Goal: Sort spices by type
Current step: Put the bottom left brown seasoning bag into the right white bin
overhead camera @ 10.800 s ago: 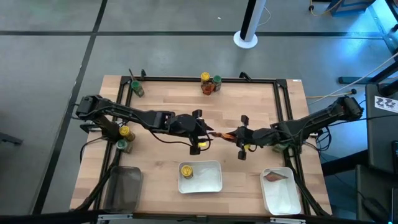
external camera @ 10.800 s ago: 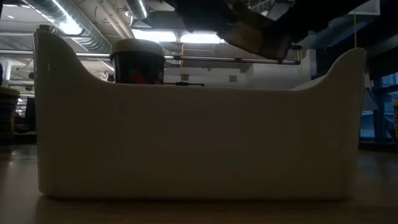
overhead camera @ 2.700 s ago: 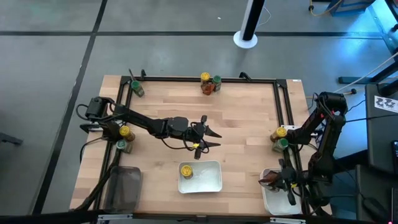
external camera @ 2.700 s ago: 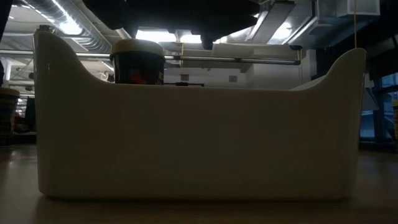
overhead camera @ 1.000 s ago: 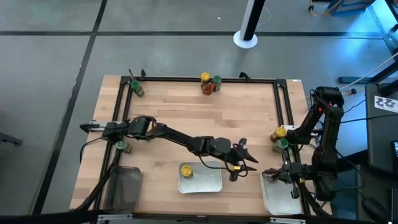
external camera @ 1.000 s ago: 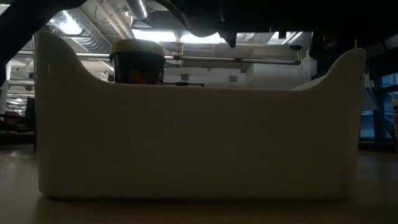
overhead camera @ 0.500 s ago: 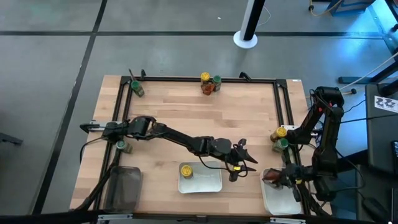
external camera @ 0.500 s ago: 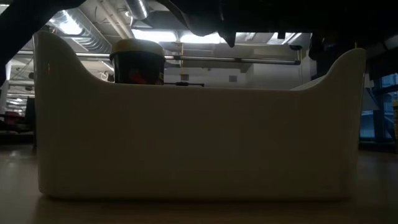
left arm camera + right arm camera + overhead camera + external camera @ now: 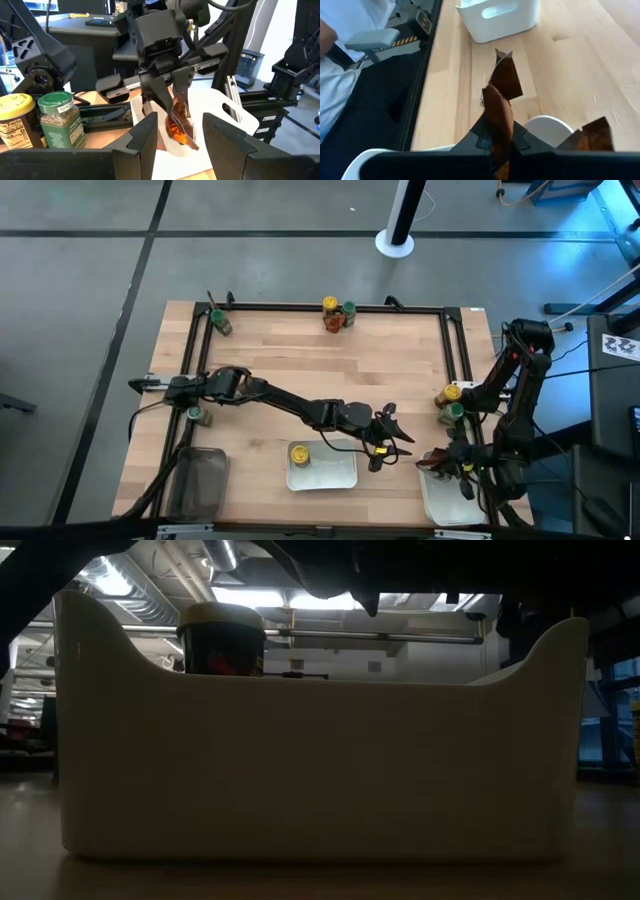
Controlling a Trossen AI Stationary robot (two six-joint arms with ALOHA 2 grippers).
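My right gripper [image 9: 432, 462] is shut on a red-orange packet [image 9: 178, 121] above the far left corner of the right white tray [image 9: 452, 502]. A second packet [image 9: 590, 134] lies in that tray. My left gripper [image 9: 397, 442] is open and holds nothing; it hovers between the middle tray [image 9: 350, 479] and the right tray, facing the held packet. A yellow-capped jar [image 9: 299, 453] stands in the middle tray and shows over its wall in the low view [image 9: 221, 636]. A yellow-capped jar [image 9: 452, 392] and a green-capped jar [image 9: 456, 412] stand at the table's right edge. My right gripper pinches the packet between its two fingers [image 9: 159, 95] at the packet's upper end [image 9: 175, 104], coming from the right and slanting down toward the table's left. The packet hangs below the fingers, lifted clear over the white tray. In the right wrist view its free end [image 9: 505, 80] sticks out past the fingertips.
A yellow-capped jar [image 9: 329, 305], a green-capped jar [image 9: 349, 309] and something red beside them stand at the far edge. Green-capped jars stand at the far left corner [image 9: 218, 321] and the left edge [image 9: 197, 414]. A dark bin [image 9: 198, 480] sits near left. A person's white sleeve [image 9: 340, 80] shows beyond the table.
My right gripper has moved far toward the table's right and down over the right tray's corner, still shut on the packet. The left arm has moved toward the table's right and a little down.
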